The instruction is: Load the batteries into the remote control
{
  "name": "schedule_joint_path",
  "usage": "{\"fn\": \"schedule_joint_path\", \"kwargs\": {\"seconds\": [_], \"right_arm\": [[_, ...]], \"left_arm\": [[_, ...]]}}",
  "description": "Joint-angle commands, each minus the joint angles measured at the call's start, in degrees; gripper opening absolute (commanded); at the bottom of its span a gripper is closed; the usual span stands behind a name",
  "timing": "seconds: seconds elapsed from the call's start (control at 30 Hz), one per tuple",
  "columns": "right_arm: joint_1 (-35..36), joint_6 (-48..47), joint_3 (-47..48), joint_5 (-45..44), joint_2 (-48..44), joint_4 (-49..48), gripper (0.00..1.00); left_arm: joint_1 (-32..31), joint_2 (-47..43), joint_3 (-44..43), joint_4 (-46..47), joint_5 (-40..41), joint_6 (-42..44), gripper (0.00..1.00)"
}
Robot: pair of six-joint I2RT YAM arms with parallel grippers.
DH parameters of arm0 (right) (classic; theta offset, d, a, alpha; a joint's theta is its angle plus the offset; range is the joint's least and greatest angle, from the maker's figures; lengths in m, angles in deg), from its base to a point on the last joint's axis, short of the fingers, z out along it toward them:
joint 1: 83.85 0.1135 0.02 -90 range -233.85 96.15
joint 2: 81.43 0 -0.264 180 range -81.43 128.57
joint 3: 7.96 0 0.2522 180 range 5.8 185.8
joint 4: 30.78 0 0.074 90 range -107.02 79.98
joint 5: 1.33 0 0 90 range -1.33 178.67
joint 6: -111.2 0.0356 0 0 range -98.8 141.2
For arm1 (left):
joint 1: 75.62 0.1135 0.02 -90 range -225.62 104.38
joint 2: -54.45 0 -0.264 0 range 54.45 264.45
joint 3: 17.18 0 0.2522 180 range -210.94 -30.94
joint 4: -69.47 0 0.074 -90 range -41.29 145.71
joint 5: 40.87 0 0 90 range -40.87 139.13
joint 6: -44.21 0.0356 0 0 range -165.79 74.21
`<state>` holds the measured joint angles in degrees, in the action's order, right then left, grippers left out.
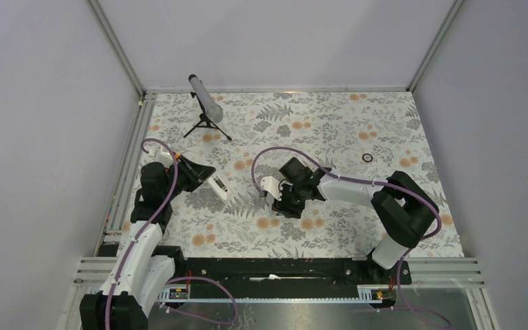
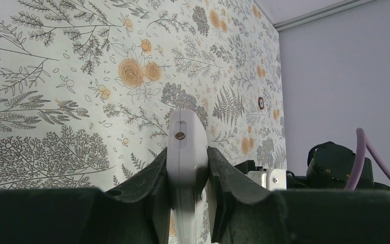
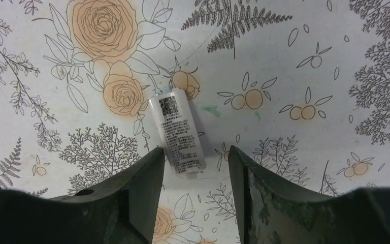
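Left gripper clamped on remote control, at scene left | right gripper parted, empty, above white labelled piece | floral tablecloth, grey walls | right arm elbow bent, reaching left toward centre

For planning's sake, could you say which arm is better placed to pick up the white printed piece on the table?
The right arm. The right hand is open above the white printed piece, its near end between the fingertips, while the left hand is shut on the remote control.
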<state>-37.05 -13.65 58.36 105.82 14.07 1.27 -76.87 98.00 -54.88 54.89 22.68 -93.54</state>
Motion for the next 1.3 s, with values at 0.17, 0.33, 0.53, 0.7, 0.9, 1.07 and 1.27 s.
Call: {"fn": "schedule_joint_path", "kwargs": {"seconds": [0.17,0.33,0.53,0.7,0.9,1.07,1.27], "right_arm": [[2.39,-3.39,-0.33,-4.15,-0.23,0.73,0.50],[4.03,-4.24,-2.04,-6.06,-1.15,1.34,0.50],[5.41,-4.60,-1.34,-7.10,0.95,2.51,0.35],[5.73,-4.71,-1.59,-8.98,0.39,2.61,0.27],[6.12,-2.94,-1.99,-9.77,-1.68,1.57,0.29],[6.09,0.29,-1.32,-9.24,-3.44,2.69,0.31],[6.02,6.23,-2.68,-8.84,-7.37,0.65,0.32]], "left_arm": [[0.60,-1.26,-1.46,1.64,0.00,1.33,0.00],[0.61,-1.57,-1.20,1.61,0.17,1.51,0.00],[0.59,-1.89,-1.18,1.25,0.32,1.72,0.00],[0.59,-1.89,-0.94,1.45,0.34,1.70,0.00],[0.55,-1.63,0.06,4.38,-2.08,0.74,0.00],[-1.33,-0.17,4.40,11.27,-2.98,-3.13,0.00],[-7.38,4.02,9.20,21.21,0.13,-6.39,0.00]]}}
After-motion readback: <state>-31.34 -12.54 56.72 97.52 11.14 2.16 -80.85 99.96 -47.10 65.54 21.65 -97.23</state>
